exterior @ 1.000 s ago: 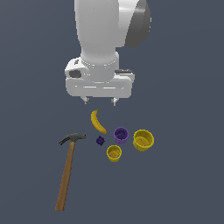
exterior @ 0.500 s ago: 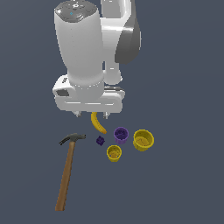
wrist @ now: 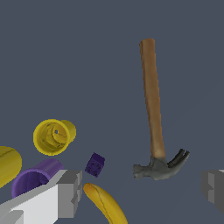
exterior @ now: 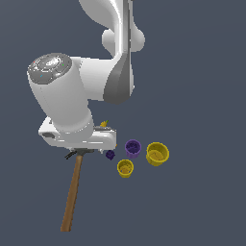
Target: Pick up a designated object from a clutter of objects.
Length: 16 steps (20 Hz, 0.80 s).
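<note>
gripper (wrist: pixel 140 192) jaws spread wide and empty, low in the wrist frame, hammer (wrist: pixel 154 118) head between them with handle running toward upper centre, banana (wrist: pixel 104 202) just beside left finger; best centre over the handle near the head before descending.

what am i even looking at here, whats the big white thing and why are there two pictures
The big white thing is a simulated robot arm, drawn by a computer rather than filmed. One picture comes from a camera off the arm that sees the whole scene; the other from a camera on the arm's wrist, looking down past its gripper. On the dark surface lie a hammer with a wooden handle, a banana, two yellow cups, a purple cup and a tiny purple piece. The jaws stand open, one on each side of the hammer's head in the wrist view. Nothing is held yet.
</note>
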Each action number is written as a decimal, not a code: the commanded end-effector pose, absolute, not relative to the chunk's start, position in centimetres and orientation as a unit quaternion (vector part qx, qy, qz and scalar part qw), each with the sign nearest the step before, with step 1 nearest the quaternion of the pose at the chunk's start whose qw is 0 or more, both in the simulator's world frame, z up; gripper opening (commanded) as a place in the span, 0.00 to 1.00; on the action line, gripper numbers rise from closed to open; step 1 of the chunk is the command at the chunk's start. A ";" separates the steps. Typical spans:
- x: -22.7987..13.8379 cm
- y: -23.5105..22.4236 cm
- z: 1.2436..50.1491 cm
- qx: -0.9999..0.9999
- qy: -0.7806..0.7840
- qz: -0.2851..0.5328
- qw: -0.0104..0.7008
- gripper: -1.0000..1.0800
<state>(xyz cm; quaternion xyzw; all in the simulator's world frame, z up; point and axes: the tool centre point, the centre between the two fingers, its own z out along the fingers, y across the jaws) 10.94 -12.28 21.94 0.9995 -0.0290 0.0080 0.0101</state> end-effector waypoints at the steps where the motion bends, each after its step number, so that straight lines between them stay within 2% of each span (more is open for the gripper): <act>1: 12.0 -13.7 20.1 0.999 -0.033 0.007 0.008 0.96; 16: 15.5 -21.4 9.5 0.999 -0.052 0.001 0.001 0.96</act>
